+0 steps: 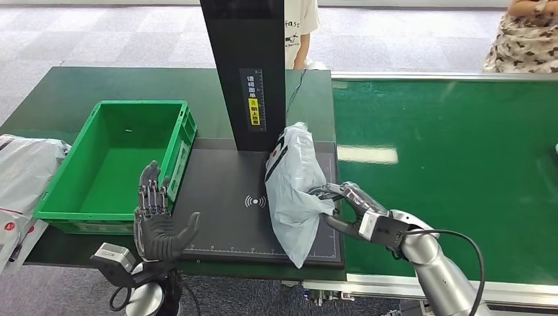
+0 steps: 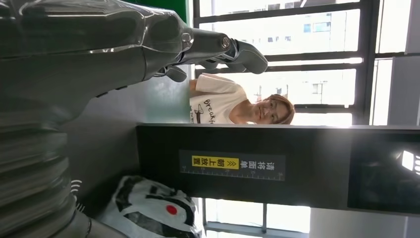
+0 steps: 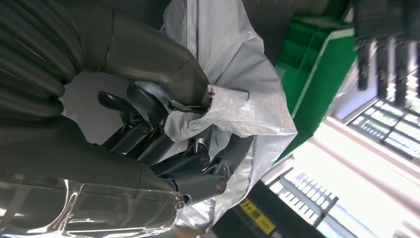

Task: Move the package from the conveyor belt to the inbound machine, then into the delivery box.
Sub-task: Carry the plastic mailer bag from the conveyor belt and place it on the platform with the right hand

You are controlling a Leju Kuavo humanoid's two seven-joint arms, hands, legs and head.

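**Package on scan plate, right hand gripping, box lies to the left**

Nearest: left hand (image 1: 156, 220) raised at the front edge of the worktop (image 1: 59, 99), fingers pointing up, thumb spread, holding nothing. It sits just in front of the delivery box (image 1: 113, 164) and beside the scan plate (image 1: 227, 204).

Right hand (image 1: 355, 207) comes in from the conveyor belt (image 1: 447, 171) side and grips the package (image 1: 296, 191); the right wrist view shows thumb and fingers (image 3: 198, 163) clenched into the grey plastic of the bag.

The package lies on the right part of the scan plate, touching it, long axis running front to back, far end leaning near the black column (image 1: 247, 66) of the inbound machine. The package is directly left of the right hand; the box is well apart to the left, past the bare plate. My read: next move is a leftward carry across the plate, and the left hand is nearer the box, the right hand nearer the package.

Counts: 1 package on the plate, 1 green box, 1 column, 2 robot hands. More grey bags (image 1: 20, 178) lie left of the box, number unclear. 2 people (image 1: 299, 29) stand at the far side.
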